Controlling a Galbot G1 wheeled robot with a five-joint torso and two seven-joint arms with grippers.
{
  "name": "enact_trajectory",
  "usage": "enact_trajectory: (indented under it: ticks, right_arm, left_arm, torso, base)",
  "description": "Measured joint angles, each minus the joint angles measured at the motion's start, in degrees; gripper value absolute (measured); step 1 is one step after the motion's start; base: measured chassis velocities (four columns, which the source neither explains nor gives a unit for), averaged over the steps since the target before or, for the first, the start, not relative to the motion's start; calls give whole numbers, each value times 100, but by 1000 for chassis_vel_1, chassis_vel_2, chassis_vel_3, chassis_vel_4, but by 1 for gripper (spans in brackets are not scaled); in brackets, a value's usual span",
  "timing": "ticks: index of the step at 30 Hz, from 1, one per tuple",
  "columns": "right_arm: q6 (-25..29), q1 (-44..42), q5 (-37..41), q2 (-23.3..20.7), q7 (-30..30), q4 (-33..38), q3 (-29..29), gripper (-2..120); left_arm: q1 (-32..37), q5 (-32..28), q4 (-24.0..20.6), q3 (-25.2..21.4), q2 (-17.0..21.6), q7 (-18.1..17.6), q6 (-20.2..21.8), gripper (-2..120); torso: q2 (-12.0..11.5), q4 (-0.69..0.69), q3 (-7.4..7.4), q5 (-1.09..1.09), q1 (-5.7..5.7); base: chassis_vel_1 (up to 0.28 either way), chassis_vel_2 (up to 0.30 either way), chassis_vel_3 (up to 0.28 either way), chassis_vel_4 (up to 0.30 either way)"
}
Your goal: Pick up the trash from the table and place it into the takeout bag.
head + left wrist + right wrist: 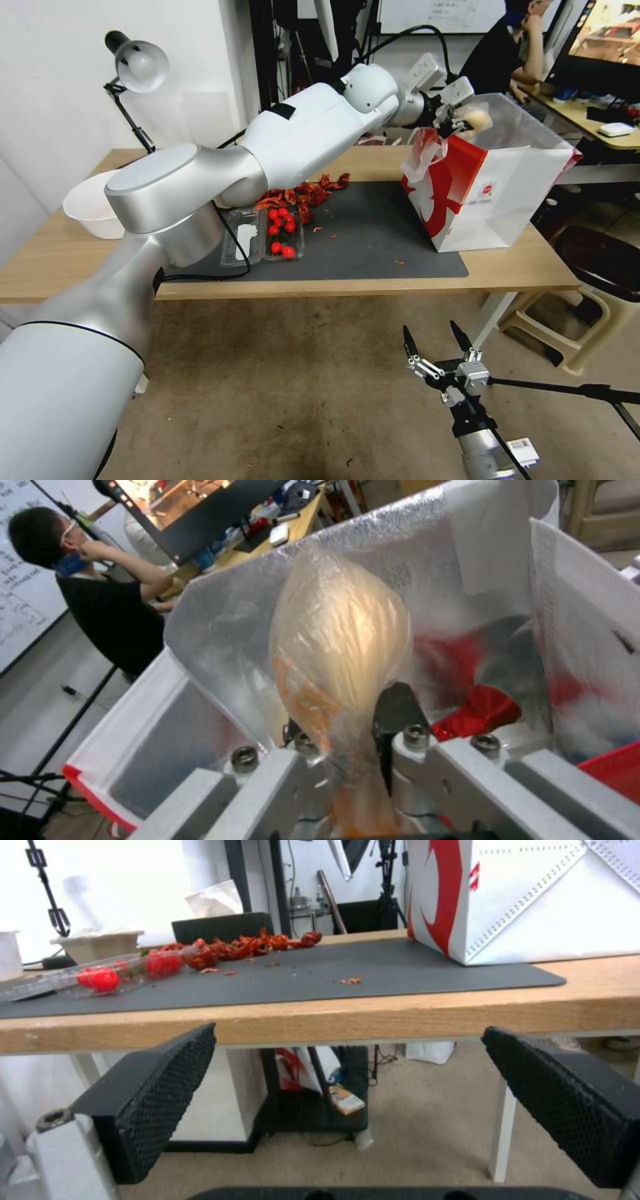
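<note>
A: Where's the knotted clear bag (340, 630)?
B: Pinched in the left gripper (455, 120) — hanging directly above the takeout bag (507, 200) mouth.
A: Right gripper (437, 347)?
B: Spread open, low — before the table (400, 283).

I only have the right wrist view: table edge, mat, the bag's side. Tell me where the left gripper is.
Observer: The left gripper is up over the open top of the takeout bag, at the bag's left corner as the head view shows it.
Operator: Report what it carries.
Observer: It is shut on the knotted clear bag with beige lump; in the left wrist view the neck of that bag runs down between the fingers.
Operator: Say what is already inside.
Observer: Something crumpled and red lies low in the takeout bag; I cannot tell what it is.
Operator: Give me my own arm's position.
Observer: The right gripper is open, low in front of the table, over the floor.
</note>
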Motion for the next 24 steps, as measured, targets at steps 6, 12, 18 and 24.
enact_trajectory:
  ticks: [6,12,18,24]
  right_arm:
    - [23,-5,1,5,-20,2,-24,100]
    - [21,5,-3,10,-27,6,-40,100]
    - [-2,14,-6,8,-29,25,-41,100]
    - [-42,40,-27,26,-31,27,-64,100]
  left_arm:
    - [-134,-140,-41,38,7,-107,1,31]
    - [-147,-174,-85,36,8,-198,0,49]
    - [-151,-208,-88,8,10,-283,-1,71]
    - [-146,-338,-120,-155,12,-366,12,93]
  torso:
    - [0,1,0,0,1]
    - [0,1,0,0,0]
    - [0,0,0,0,0]
    - [0,0,0,0,0]
  base:
    - [0,0,0,0]
    - [0,0,0,0]
    - [0,0,0,0]
    - [0,0,0,0]
